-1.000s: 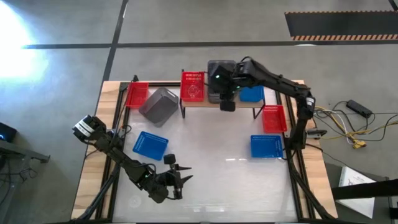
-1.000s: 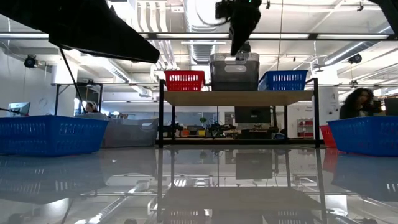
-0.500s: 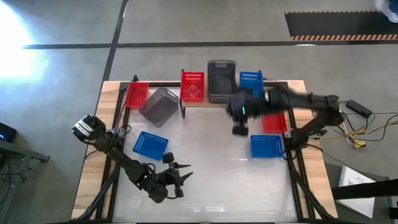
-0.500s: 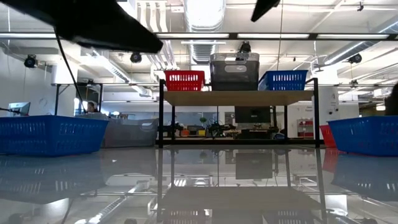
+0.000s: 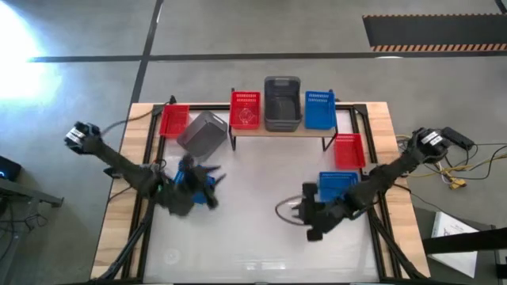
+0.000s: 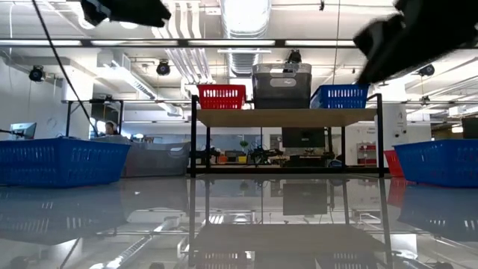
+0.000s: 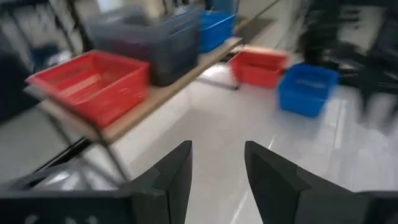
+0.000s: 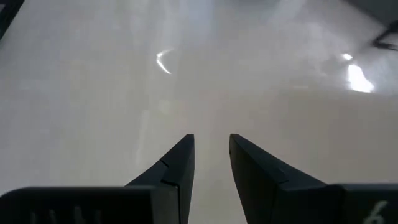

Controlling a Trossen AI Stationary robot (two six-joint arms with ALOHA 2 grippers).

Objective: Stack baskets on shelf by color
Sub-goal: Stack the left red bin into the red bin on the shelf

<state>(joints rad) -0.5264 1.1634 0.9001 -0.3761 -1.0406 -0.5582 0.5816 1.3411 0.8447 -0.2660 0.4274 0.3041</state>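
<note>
The left gripper (image 5: 207, 184) hangs just over a blue basket (image 5: 188, 179) on the table's left half, its fingers (image 7: 176, 171) parted by a narrow gap and holding nothing. In my judgement it is passing over it to take the dark grey basket next, since grey already has a place on the shelf (image 5: 279, 130) ahead of it. Just beyond the gripper lies a dark grey basket (image 5: 203, 133), tipped on its side, and past that a red basket (image 5: 173, 119) by the table's far left edge.

The right gripper (image 5: 303, 210) hovers low over bare tabletop (image 8: 93, 74), empty, fingers (image 8: 177, 163) likewise set narrowly apart. Just beside it, toward the right edge, sits another blue basket (image 5: 339, 185), with a second red one (image 5: 348, 150) beyond.

On the shelf stand a red basket (image 5: 245, 108), a taller grey stack (image 5: 282, 102) and a blue basket (image 5: 319, 109), one colour per spot, evidently as bases for stacking.

Counted: three red visible, three blue, one loose grey plus the grey stack, whose number I cannot tell.
</note>
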